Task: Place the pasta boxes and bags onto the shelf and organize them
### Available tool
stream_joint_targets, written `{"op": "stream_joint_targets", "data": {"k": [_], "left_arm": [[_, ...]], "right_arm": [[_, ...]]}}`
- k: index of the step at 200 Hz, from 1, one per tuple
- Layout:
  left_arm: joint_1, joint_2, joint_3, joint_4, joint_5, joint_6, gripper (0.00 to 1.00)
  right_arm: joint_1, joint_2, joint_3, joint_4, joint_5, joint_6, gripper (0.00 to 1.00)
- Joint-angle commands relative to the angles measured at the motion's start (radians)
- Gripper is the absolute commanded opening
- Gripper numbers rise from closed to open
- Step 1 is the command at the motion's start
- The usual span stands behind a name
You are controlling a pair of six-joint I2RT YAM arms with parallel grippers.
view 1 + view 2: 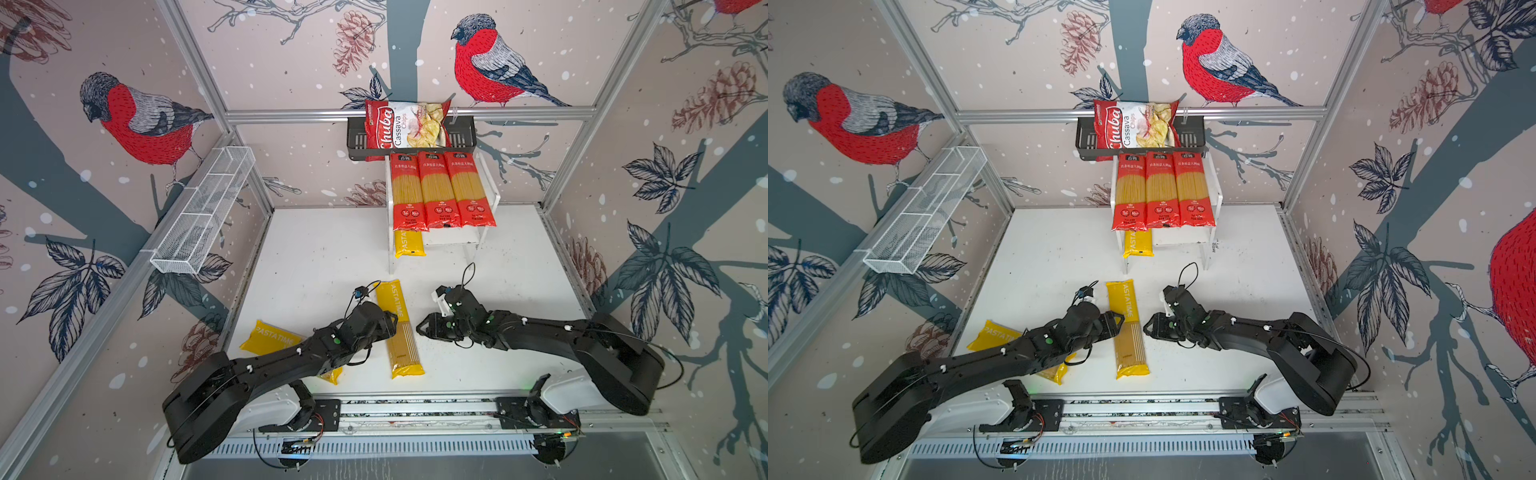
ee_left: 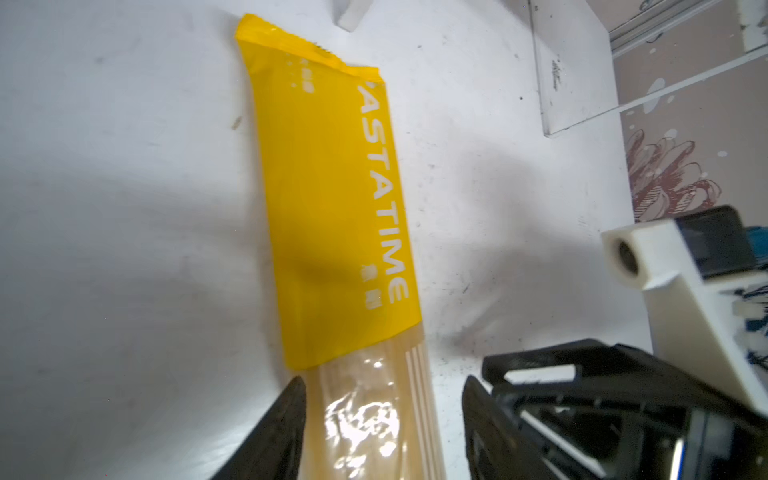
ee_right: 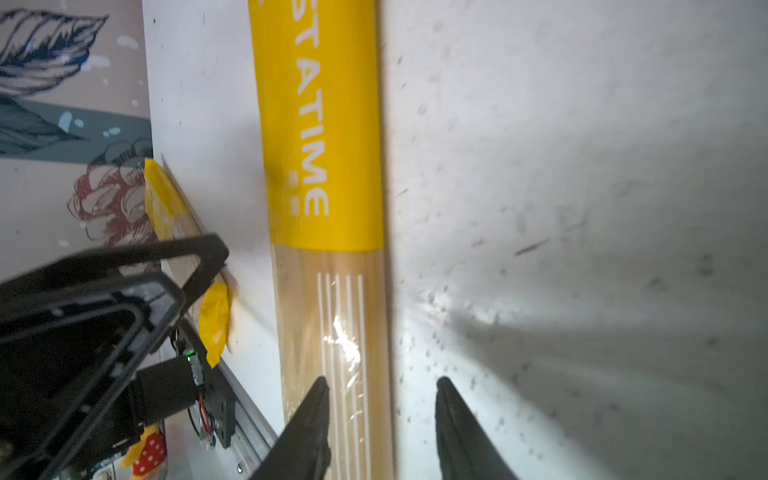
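red packs (image 1: 442,189) fill top, lower board (image 1: 453,236) half free

left arm: forearm stretched from front-left of the tabletop (image 1: 332,257) toward its middle | left gripper (image 1: 392,322): low, tilted down, jaws parted | right arm: forearm reaching in from front-right, wrist bent | right gripper (image 1: 420,327): low, jaws parted | the 2 grippers face each other, near, apart

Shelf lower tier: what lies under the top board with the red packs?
On the shelf lower tier, left side, one yellow PASTATIME pack pokes out. The three red packs above cover its far end and everything further back.
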Motion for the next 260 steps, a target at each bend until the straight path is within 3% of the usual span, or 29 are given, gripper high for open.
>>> {"op": "stream_joint_targets", "data": {"k": [1, 63, 121, 162, 187, 260], "left_arm": [[0.006, -0.047, -0.067, 0.02, -0.006, -0.013, 0.6], [0.008, -0.012, -0.143, 0.162, 0.087, -0.083, 0.54], [0.008, 0.006, -0.188, 0.284, 0.107, -0.085, 0.31], [0.009, -0.042, -0.182, 0.249, 0.117, -0.076, 0.25], [0.008, -0.112, -0.149, 0.146, 0.104, -0.058, 0.26], [0.034, -0.369, -0.083, -0.04, 0.073, 0.044, 0.31]], "right_arm": [[-0.025, 0.048, 0.023, 0.056, -0.057, -0.023, 0.43], [0.017, 0.241, 0.109, 0.147, -0.071, 0.015, 0.4], [0.073, 0.33, 0.096, 0.394, -0.137, 0.091, 0.31], [0.088, 0.287, 0.065, 0.508, -0.142, 0.109, 0.12], [0.088, 0.233, 0.045, 0.506, -0.122, 0.096, 0.06], [0.088, 0.01, 0.067, 0.22, -0.049, -0.09, 0.0]]}}
